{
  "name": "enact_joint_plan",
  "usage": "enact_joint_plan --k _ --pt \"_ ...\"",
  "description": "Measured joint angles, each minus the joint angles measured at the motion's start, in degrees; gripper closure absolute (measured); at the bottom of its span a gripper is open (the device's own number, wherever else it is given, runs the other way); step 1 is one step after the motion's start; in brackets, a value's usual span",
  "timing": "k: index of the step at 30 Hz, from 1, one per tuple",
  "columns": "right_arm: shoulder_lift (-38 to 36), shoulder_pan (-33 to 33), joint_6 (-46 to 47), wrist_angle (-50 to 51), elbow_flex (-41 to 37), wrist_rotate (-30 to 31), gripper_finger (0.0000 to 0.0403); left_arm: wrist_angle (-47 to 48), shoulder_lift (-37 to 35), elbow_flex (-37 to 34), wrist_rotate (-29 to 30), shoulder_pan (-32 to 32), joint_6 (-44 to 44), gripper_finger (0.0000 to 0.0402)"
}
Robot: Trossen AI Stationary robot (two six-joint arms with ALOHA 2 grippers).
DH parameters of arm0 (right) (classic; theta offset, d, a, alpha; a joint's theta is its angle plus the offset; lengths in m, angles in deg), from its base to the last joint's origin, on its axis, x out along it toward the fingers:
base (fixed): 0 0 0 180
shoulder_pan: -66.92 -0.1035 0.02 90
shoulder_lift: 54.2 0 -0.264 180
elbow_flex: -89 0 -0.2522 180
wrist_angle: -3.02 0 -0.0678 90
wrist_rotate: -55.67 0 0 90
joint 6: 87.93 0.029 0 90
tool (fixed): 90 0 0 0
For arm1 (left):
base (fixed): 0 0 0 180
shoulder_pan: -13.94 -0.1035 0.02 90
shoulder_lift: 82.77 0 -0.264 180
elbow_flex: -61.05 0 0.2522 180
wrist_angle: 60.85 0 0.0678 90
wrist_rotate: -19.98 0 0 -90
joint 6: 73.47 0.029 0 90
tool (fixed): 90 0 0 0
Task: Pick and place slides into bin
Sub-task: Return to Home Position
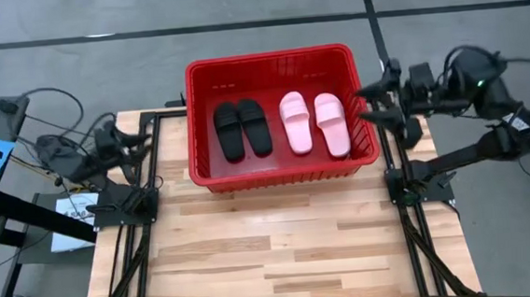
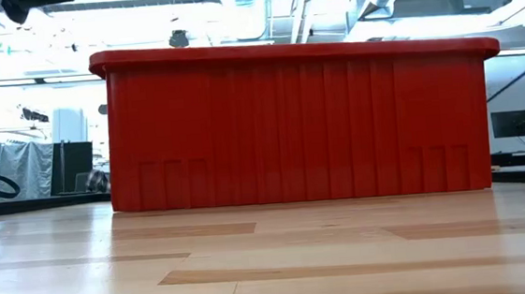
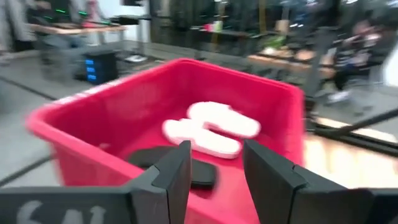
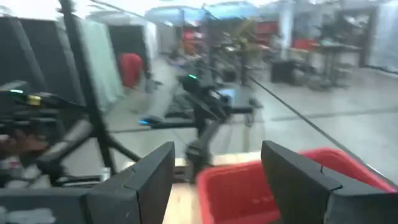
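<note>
The red bin (image 1: 277, 59) stands at the far middle of the wooden table; the low view shows its near wall (image 2: 298, 125). Inside, on its floor, two black slides (image 1: 242, 129) lie side by side on the left and two pale pink slides (image 1: 315, 123) on the right, also seen in the left wrist view as pink slides (image 3: 211, 130) and a black slide (image 3: 155, 158). My left gripper (image 1: 141, 143) hovers open beside the bin's left wall, nothing between its fingers (image 3: 177, 174). My right gripper (image 1: 367, 104) hovers open by the bin's right rim (image 4: 249, 186), pointing level.
Black arm frames run along the table's left side (image 1: 126, 233) and right side (image 1: 420, 222). A sheet of paper (image 1: 68, 214) lies off the left edge. Bare wood (image 1: 272, 251) stretches from the bin to the near edge. Desks and stands fill the room behind.
</note>
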Motion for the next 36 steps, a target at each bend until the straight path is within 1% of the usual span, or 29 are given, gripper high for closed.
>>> enact_joint_plan --k 1,4,6,9,11,12,14,18,19,22,26,28,30,32,36 --pt "-2.0 0.0 0.3 -2.8 -3.9 -1.0 0.0171 -2.1 -1.2 -2.1 -1.6 0.0 0.4 0.0266" --pt "-8.4 0.2 3.1 -10.8 -16.5 -1.3 0.0171 -7.6 -5.5 -7.5 -6.9 0.0 0.5 0.0266" --pt "-12.7 0.1 4.4 -17.7 -24.9 -2.4 0.0171 -12.3 -8.9 -10.9 -9.1 0.0 0.8 0.0266" --pt "-19.5 0.0 6.0 -28.6 -37.3 -6.4 0.0171 -18.1 -14.5 -15.1 -10.9 0.0 3.7 0.0266" --pt "-24.3 0.0 8.3 -34.4 -44.9 -7.4 0.0171 -20.3 -14.4 -16.3 -11.3 0.0 5.0 0.0266" --pt "-26.7 0.0 9.4 -36.9 -48.4 -7.4 0.0171 -19.5 -14.2 -16.5 -11.9 -0.1 5.2 0.0266" --pt "-30.9 0.0 10.9 -42.1 -55.0 -7.8 0.0171 -20.1 -14.4 -16.5 -14.2 -0.2 5.1 0.0266" --pt "-39.0 -0.1 13.6 -47.9 -66.0 -14.7 0.0171 -20.6 -14.6 -16.9 -13.9 -0.3 4.9 0.0266" --pt "-41.2 0.0 14.9 -48.3 -68.3 -16.1 0.0171 -20.9 -14.6 -16.9 -14.6 -0.3 4.5 0.0266" --pt "-46.9 -0.3 18.3 -49.6 -73.9 -16.7 0.0171 -22.0 -14.4 -17.2 -15.1 -0.3 3.6 0.0266" --pt "-53.1 -1.6 16.4 -49.7 -79.3 -21.0 0.0171 -23.5 -14.4 -18.6 -15.3 -0.3 2.8 0.0266" --pt "-55.8 -2.5 15.3 -48.9 -81.5 -21.3 0.0171 -24.4 -14.4 -19.6 -15.5 -0.3 2.0 0.0266" --pt "-56.0 -3.3 14.2 -49.3 -83.2 -21.4 0.0171 -24.8 -14.4 -20.0 -15.6 -0.3 1.7 0.0266" --pt "-56.0 -4.1 13.4 -46.6 -84.1 -22.1 0.0171 -25.1 -14.5 -20.0 -15.7 -0.3 1.7 0.0266" --pt "-56.0 -5.4 13.3 -44.1 -86.1 -20.6 0.0171 -26.1 -14.5 -20.0 -13.8 -0.3 1.9 0.0266"
